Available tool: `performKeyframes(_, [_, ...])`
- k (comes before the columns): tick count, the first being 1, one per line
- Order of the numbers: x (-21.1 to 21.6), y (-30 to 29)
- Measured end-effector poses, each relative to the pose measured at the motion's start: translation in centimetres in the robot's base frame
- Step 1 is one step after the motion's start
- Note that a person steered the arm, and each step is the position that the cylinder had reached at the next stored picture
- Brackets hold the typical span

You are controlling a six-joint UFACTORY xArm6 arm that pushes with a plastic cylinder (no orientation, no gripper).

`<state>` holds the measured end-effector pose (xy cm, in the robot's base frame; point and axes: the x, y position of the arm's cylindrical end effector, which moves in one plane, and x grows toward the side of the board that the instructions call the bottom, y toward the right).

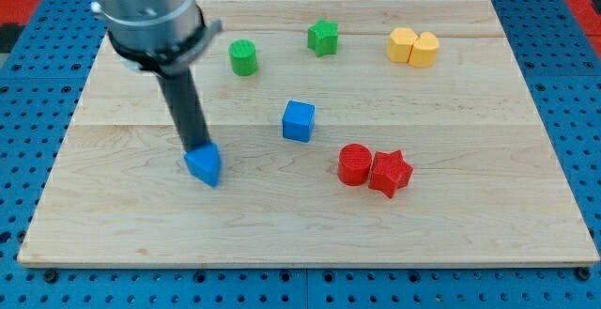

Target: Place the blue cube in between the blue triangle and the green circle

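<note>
The blue cube (299, 121) sits near the middle of the wooden board (470, 215). The blue triangle (205, 165) lies to its lower left. The green circle (243, 57) stands toward the view's top, up and left of the cube. My tip (196, 148) rests against the top edge of the blue triangle, well left of the blue cube and below the green circle. The dark rod rises from it toward the view's top left.
A green star (323, 37) sits right of the green circle. A yellow hexagon (402, 44) and a yellow heart-like block (424, 50) touch at the top right. A red circle (354, 164) and a red star (391, 173) touch, below and right of the cube.
</note>
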<state>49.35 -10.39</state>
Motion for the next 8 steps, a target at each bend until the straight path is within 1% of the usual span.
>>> performKeyframes(1, [1.3,2.4])
performKeyframes(2, [-2.7,1.3])
performKeyframes(3, [-9.0,0.6])
performKeyframes(4, [-11.2,7.8])
performKeyframes(5, [-9.8,14.3])
performKeyframes(6, [-3.8,12.7])
performKeyframes(7, [-1.9,9.6])
performKeyframes(8, [-5.6,12.2])
